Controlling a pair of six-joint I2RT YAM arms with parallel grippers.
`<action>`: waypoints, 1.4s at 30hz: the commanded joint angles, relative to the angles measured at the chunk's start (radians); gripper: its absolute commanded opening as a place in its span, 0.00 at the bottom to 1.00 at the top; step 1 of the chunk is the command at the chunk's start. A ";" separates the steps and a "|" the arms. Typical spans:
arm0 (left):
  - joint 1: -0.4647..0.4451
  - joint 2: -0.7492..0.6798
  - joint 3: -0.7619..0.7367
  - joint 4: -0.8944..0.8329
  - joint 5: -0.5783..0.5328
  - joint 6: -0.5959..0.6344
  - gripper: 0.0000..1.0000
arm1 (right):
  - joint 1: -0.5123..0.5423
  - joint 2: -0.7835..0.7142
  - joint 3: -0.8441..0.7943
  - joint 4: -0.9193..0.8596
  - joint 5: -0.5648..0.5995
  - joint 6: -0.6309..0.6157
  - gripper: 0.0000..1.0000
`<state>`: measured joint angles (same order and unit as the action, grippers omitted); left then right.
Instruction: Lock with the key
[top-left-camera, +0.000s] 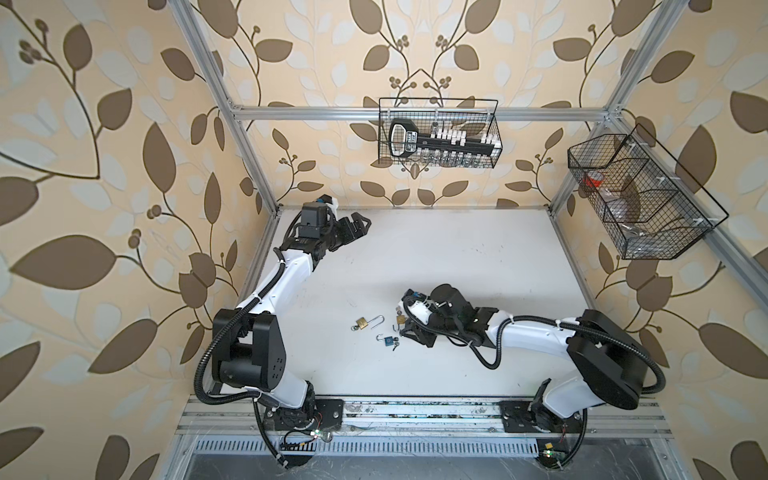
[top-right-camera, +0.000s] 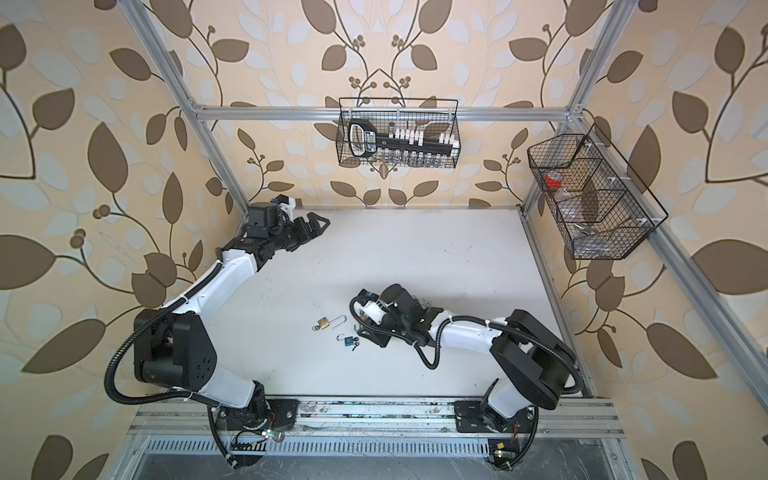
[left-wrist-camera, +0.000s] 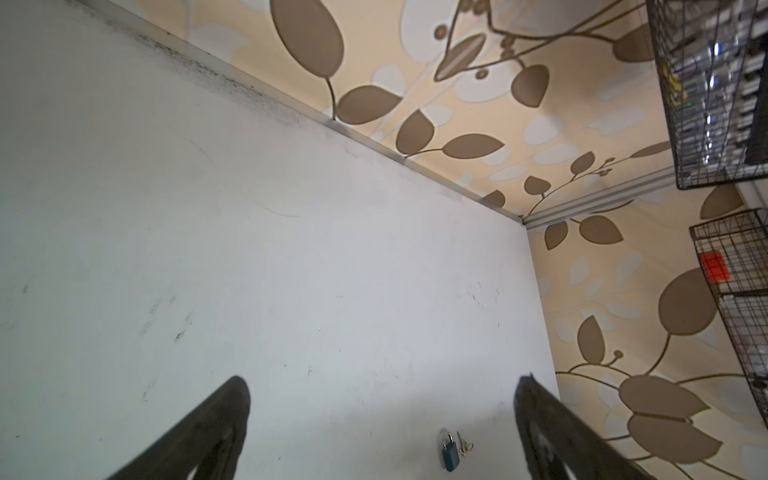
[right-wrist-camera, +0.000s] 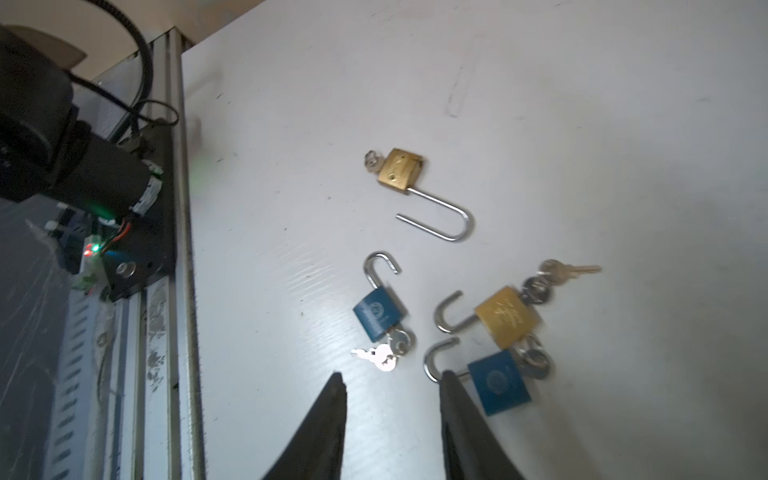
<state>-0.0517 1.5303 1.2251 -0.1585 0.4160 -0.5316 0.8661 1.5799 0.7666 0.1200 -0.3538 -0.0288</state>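
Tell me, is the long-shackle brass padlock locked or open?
Open. In the right wrist view, the long-shackle brass padlock has its shackle swung out, free end clear of the body.

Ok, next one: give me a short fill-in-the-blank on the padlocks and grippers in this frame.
1. The right wrist view shows ____ padlocks on the table: two brass, two blue.
2. The long-shackled brass padlock's shackle stands ____.
3. The left gripper, jaws wide apart, holds ____.
4. The padlock by the right gripper's finger is coloured ____.
Missing words: four; open; nothing; blue.
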 joint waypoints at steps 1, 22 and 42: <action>0.045 -0.054 0.001 0.028 0.025 -0.014 0.99 | 0.026 0.057 0.075 -0.127 -0.081 -0.235 0.39; 0.091 -0.041 0.011 0.030 0.066 -0.010 0.97 | 0.036 0.346 0.381 -0.371 -0.071 -0.545 0.48; 0.128 -0.024 -0.003 0.080 0.130 -0.065 0.97 | 0.036 0.400 0.393 -0.391 -0.062 -0.551 0.34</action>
<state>0.0669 1.5139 1.2232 -0.1226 0.5175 -0.5865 0.8959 1.9518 1.1477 -0.2424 -0.4042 -0.5591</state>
